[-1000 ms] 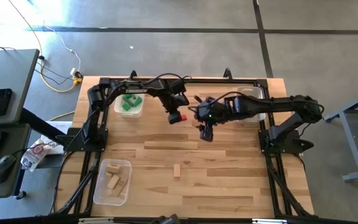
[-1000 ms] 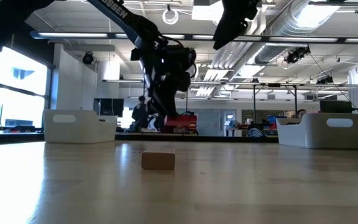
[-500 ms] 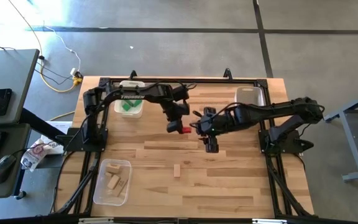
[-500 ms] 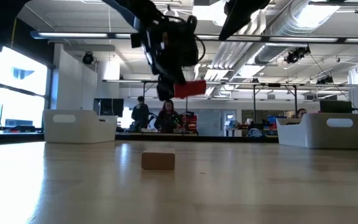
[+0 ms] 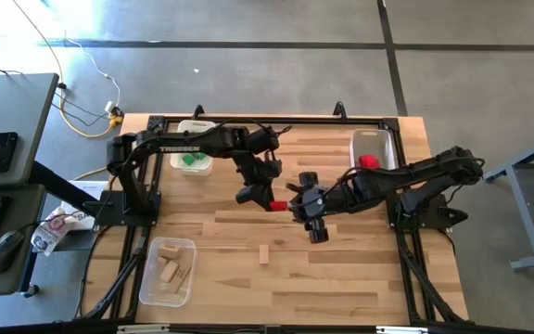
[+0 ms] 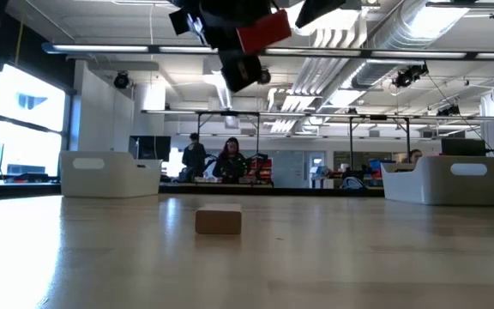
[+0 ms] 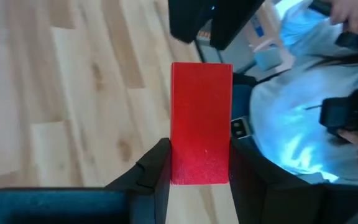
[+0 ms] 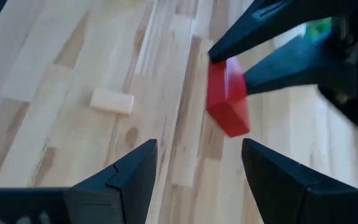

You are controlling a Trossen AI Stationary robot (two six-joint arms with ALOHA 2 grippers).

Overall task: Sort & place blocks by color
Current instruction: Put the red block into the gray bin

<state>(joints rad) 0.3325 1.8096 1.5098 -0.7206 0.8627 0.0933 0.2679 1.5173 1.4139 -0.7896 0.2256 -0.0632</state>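
Observation:
A red block [image 7: 201, 99] is in my left gripper [image 7: 199, 144], high above the middle of the table [image 5: 360, 278]; it also shows in the high view as the red block [image 5: 274, 205] and in the low view as the red block [image 6: 262, 30]. My right gripper [image 8: 199, 146] is open and hovers just right of it, touching nothing, with my right gripper [image 5: 315, 227] pointing down and to the left. A natural wood block [image 5: 264, 254] lies flat on the table. Another red block [image 5: 367, 161] sits in the far right bin [image 5: 378, 139]. My left gripper pinches the red block between its two fingers [image 7: 157, 171], one on each long side, at the block's end nearest the wrist [image 7: 201, 174]. The rest sticks out past the fingertips. The fingers reach in from the table's left, along the block. It is lifted clear and tilted.
A bin with green blocks [image 5: 193, 158] stands at the far left. A bin with natural wood blocks [image 5: 167, 269] stands at the near left. In the low view the natural block [image 6: 218, 221] lies mid-table between two white bins [image 6: 110, 174]. People show in the room behind.
My left gripper has carried the red block up off the table and toward the near edge, staying shut on it; the block has tipped. My right gripper has moved toward the near edge alongside it.

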